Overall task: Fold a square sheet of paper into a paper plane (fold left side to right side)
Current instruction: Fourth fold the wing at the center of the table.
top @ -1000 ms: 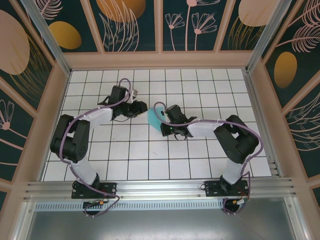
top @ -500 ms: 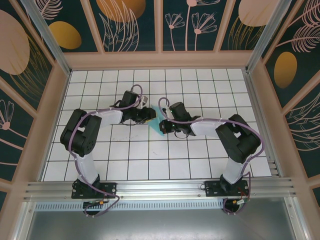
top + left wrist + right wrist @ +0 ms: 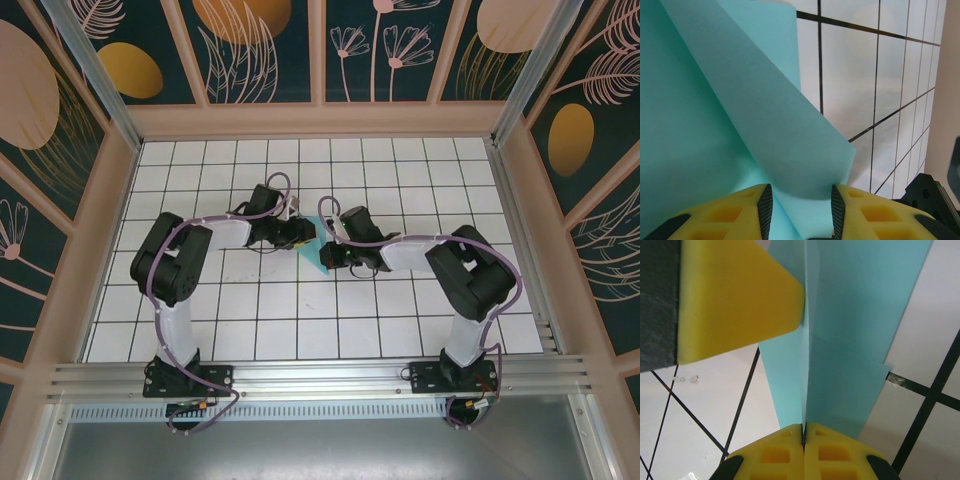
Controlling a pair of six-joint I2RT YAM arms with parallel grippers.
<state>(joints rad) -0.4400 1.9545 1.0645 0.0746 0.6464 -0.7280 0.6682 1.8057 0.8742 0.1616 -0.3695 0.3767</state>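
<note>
The sheet of paper (image 3: 318,256) is a folded turquoise shape held up between both grippers at mid-table. My right gripper (image 3: 804,426) is shut on its lower creased edge, and the paper (image 3: 850,340) rises from the jaws as two upright layers. My left gripper (image 3: 801,197) is open, and a bowed flap of the paper (image 3: 715,125) lies between its pads. In the right wrist view a yellow finger of the left gripper (image 3: 740,295) touches the paper's left face. From above, the left gripper (image 3: 303,238) and right gripper (image 3: 330,252) meet at the paper.
White gridded table (image 3: 250,310) with dark, pink-framed walls on three sides. Both arms reach inward from the near edge, elbows out to the left (image 3: 165,265) and right (image 3: 470,275). Tiles lie bare in front of and behind the grippers.
The left arm swung right and brought its gripper up against the paper; its jaws widened slightly. The right gripper kept its hold and shifted slightly, and less paper shows from above.
</note>
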